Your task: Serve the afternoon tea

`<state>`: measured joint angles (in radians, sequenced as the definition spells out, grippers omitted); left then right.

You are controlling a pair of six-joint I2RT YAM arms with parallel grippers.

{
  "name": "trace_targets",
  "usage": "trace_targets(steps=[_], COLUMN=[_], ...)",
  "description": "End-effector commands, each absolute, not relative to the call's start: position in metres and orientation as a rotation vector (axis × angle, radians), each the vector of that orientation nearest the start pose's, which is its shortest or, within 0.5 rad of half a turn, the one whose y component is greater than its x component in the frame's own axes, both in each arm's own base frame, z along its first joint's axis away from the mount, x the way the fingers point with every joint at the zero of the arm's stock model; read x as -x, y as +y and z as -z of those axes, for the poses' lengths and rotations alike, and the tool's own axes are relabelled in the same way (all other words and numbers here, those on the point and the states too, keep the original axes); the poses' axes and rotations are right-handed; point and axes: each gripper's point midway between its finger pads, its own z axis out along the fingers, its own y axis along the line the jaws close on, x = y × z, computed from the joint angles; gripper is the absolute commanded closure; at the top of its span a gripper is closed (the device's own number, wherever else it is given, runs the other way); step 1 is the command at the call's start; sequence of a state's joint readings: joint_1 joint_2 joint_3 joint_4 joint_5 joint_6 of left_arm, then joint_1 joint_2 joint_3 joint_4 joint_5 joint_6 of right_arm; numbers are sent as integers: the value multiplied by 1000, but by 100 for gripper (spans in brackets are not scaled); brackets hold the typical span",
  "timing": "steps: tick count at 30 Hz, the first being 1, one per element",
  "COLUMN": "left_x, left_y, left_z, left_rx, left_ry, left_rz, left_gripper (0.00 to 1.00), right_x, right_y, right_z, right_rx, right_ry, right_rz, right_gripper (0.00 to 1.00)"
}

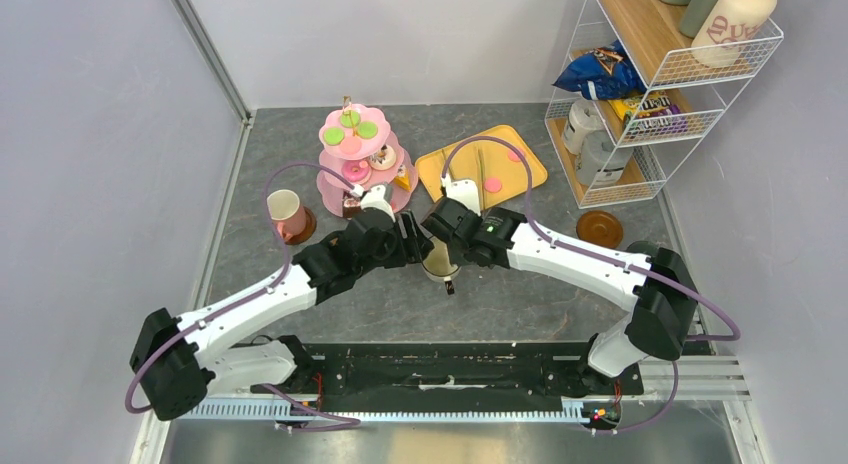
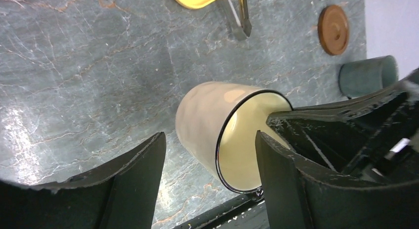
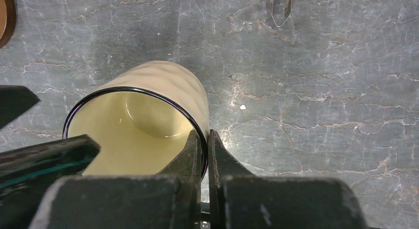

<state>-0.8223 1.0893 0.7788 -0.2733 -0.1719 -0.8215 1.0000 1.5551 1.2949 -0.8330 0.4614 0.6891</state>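
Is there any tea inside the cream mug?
No, the right wrist view looks straight into the cream mug and shows only its bare pale-yellow inside, with no liquid.

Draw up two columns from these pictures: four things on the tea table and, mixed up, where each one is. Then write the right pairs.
Things:
1 cream mug
2 pink mug
3 bare saucer
4 tongs

Places:
A on the yellow tray
B left of the pink stand
C rim pinched by the right gripper
D beside the wire shelf

Pairs: 1-C, 2-B, 3-D, 4-A
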Motion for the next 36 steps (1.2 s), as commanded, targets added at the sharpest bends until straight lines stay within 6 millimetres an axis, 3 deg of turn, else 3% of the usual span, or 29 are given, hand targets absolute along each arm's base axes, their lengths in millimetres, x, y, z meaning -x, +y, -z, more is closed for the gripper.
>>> trace_targets(steps=[1, 6, 9, 14, 15, 19, 25, 28, 36], left_x=[-240, -234, -235, -237, -237, -241, -250, -255, -267], left_y=[-264, -270, -265, -259, -258, -239, -189, -161, -73], left_z=[-168, -155, -153, -154, -154, -160, -167, -168, -168], left_rx=[138, 74, 73, 67, 59, 14, 7, 17, 88], left_ry=[2216, 2261, 2261, 2253, 2255, 2241, 2258, 2293, 2405], left_rz=[735, 649, 605, 558, 545, 424, 282, 222, 15], left_gripper=[28, 41, 57, 95, 98, 98, 98, 98, 98], right_x=[-252, -251, -252, -251, -250, -249, -247, -246, -247], right_y=[281, 282, 283, 286, 287, 287, 282, 280, 263], right_z=[-183, -183, -182, -181, -182, -186, -195, -200, -192], right_rx=[149, 156, 158, 178, 179, 187, 200, 205, 187], right_ry=[2357, 2356, 2355, 2355, 2354, 2334, 2274, 2232, 2190], right_rz=[-164, -164, -164, -179, -185, -220, -276, -320, -271], right_gripper=[100, 100, 100, 100, 99, 77, 48, 43, 36])
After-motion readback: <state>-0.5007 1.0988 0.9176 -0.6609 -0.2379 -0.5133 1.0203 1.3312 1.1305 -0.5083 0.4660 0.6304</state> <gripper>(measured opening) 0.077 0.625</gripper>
